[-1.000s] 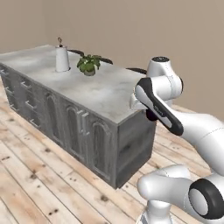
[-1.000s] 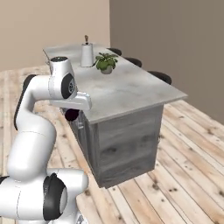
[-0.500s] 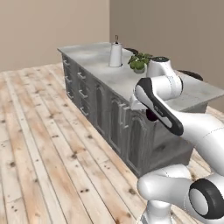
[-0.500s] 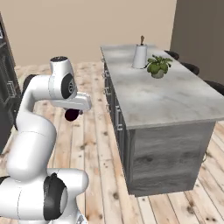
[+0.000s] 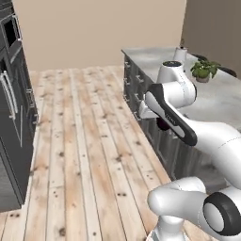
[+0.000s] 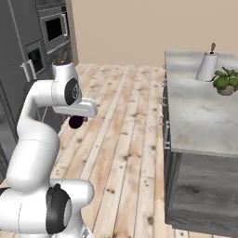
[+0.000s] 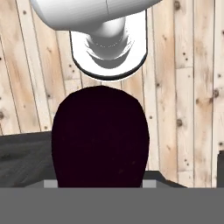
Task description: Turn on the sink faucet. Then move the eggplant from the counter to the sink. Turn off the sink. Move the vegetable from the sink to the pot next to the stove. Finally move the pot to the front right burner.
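My gripper (image 6: 76, 120) is shut on the eggplant (image 6: 76, 122), a glossy dark purple oval held low in front of the arm over the wooden floor. In the hand view the eggplant (image 7: 100, 135) bulks between the finger tips, with floor planks behind it. From the left base view the eggplant (image 5: 163, 125) peeks out dark under the forearm. A grey-white marbled counter (image 6: 195, 121) tops the island to my right, and it is also in the left base view (image 5: 221, 99).
A potted plant (image 6: 224, 81) and a white paper-towel roll (image 6: 207, 65) stand on the island top. Tall dark cabinets with built-in ovens (image 6: 51, 28) line the left side. Open wooden floor (image 5: 89, 141) lies between them and the island.
The whole picture has swung: the base has turned away from the island toward the open floor and dark cabinets. The eggplant stays in the gripper.
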Available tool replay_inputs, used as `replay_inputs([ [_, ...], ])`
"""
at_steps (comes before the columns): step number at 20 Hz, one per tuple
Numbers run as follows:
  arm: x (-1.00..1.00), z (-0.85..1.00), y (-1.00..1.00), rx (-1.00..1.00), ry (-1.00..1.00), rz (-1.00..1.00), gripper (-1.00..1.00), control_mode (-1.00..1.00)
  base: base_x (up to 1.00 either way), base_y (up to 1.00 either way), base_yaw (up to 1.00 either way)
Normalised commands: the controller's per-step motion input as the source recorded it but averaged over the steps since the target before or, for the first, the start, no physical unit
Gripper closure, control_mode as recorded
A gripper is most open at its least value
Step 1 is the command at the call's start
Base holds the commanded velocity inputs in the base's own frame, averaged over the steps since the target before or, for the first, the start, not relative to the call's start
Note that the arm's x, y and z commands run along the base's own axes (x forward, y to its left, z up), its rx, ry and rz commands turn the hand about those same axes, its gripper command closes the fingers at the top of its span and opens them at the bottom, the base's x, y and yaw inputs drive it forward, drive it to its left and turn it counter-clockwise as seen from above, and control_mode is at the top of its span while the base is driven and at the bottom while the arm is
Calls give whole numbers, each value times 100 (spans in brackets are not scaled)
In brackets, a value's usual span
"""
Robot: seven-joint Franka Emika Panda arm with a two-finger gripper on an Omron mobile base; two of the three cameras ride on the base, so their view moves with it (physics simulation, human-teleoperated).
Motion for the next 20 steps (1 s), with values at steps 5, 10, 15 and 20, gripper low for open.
replay_inputs([
  [5,0,0,0,0,0,0,100,100,-24,20,52],
  [10,0,0,0,0,0,0,100,100,-22,21,52],
  [15,0,0,0,0,0,0,100,100,-21,23,52],
  [20,0,0,0,0,0,0,100,100,-20,22,52],
])
